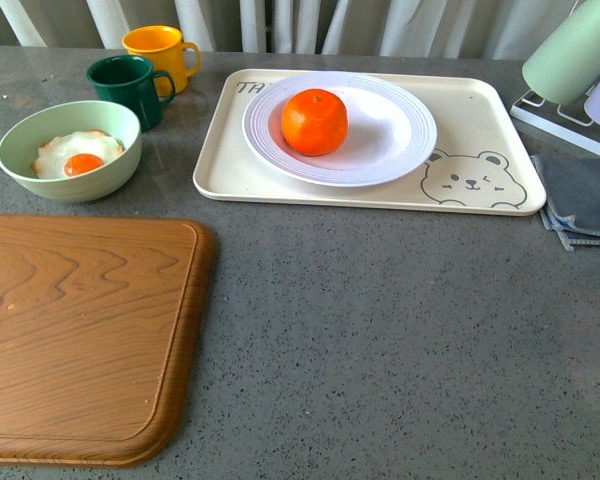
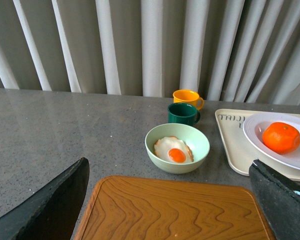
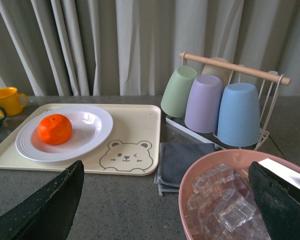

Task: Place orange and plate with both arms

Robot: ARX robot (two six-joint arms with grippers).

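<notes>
The orange (image 1: 314, 121) rests inside the white ridged plate (image 1: 400, 140), left of the plate's middle. The plate stands on a cream bear-printed tray (image 1: 480, 170) at the back of the grey table. Both also show in the left wrist view, orange (image 2: 281, 137) on plate (image 2: 255, 131), and in the right wrist view, orange (image 3: 55, 129) on plate (image 3: 92, 131). My left gripper (image 2: 175, 200) hangs open over the wooden board, far from the plate. My right gripper (image 3: 170, 200) hangs open above a pink bowl's edge. Neither arm shows in the front view.
A wooden cutting board (image 1: 80, 330) fills the front left. Behind it stand a pale green bowl with a fried egg (image 1: 70, 150), a dark green mug (image 1: 128, 88) and a yellow mug (image 1: 160, 52). A grey cloth (image 1: 580, 205), cup rack (image 3: 225, 100) and pink bowl of ice cubes (image 3: 225, 200) lie right.
</notes>
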